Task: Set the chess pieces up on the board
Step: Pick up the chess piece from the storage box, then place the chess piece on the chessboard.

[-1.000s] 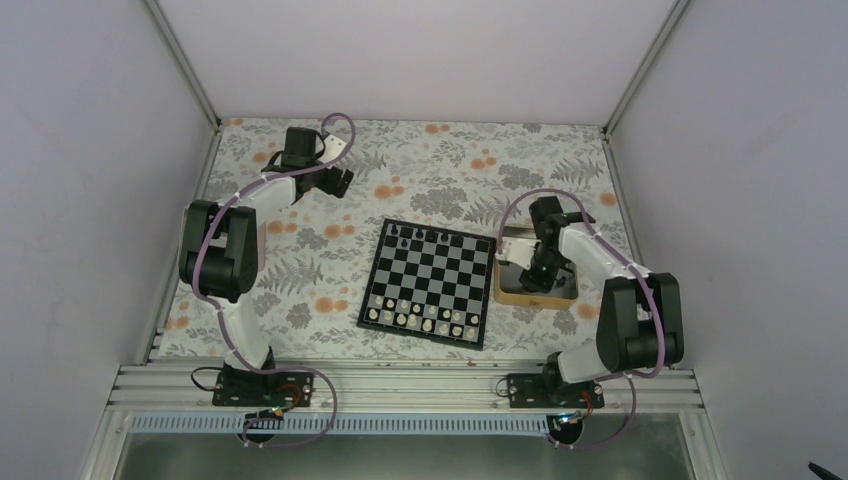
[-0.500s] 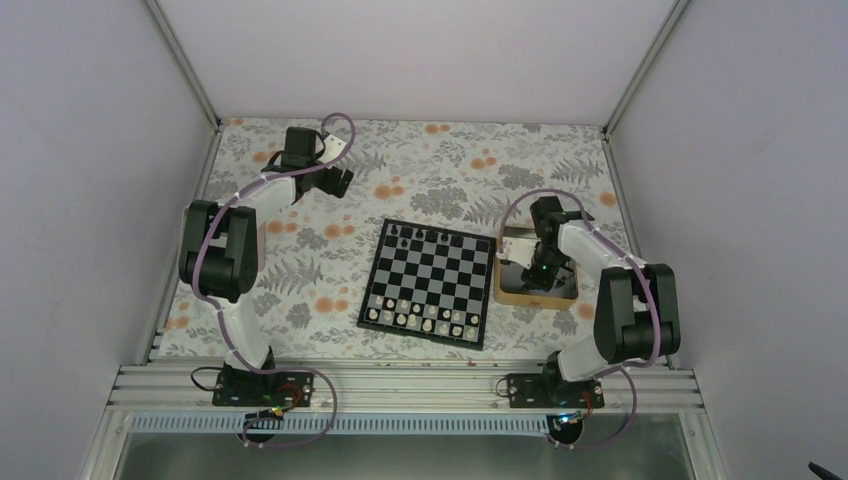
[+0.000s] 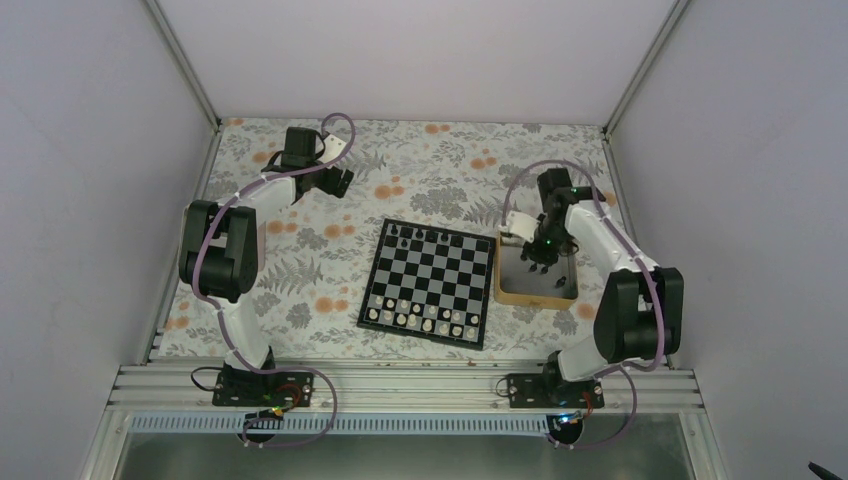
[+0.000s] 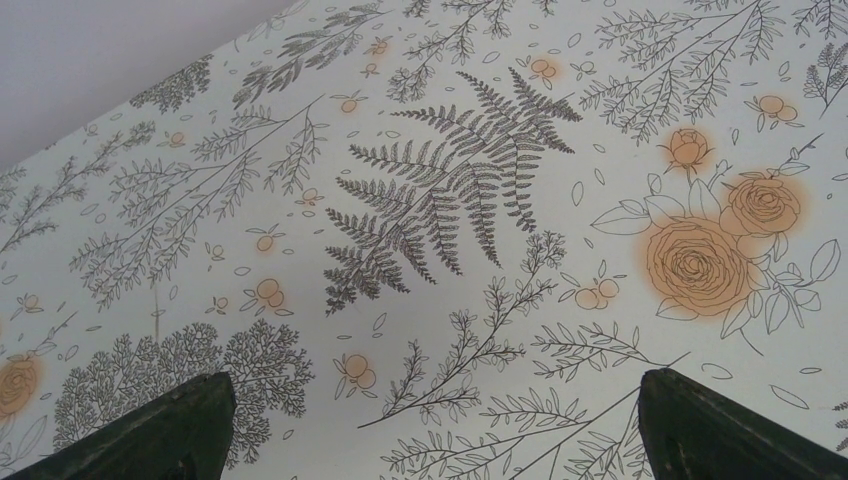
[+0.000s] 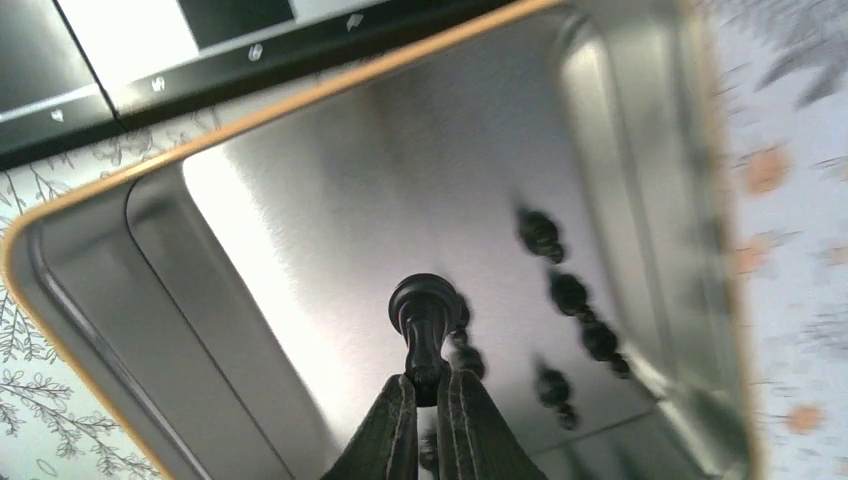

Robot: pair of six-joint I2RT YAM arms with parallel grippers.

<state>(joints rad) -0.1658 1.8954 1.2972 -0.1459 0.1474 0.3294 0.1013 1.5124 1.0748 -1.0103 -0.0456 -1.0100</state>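
Right gripper (image 5: 425, 385) had clamped right down, jaws shut on the stem of one black piece (image 5: 425, 305), which hung base-out in front of the fingers at lower centre of the wrist view. A second before, it sat low in the tray with its jaws part open. By this frame it had closed and lifted toward the tray's (image 5: 330, 200) far end. I read that as pick done and carry to the board (image 3: 428, 272) next; placement not started.

Counts:
- Held: one.
- Loose black pieces (image 5: 570, 292) on the tray floor, right of centre: four clear, maybe a fifth tucked behind the held one. Motion blur, so not firm.
- Black on the board: roughly five along the far row in the top view. Too small to swear to.
- White chessmen (image 3: 420, 320): filled the near two rows; couldn't count them.
- Boards: one. Trays: one, just right of the board.

Left gripper (image 4: 430, 400) was wide open and holding nothing, parked over the floral cloth (image 4: 450, 200) at upper left of the top view, well away from the board.
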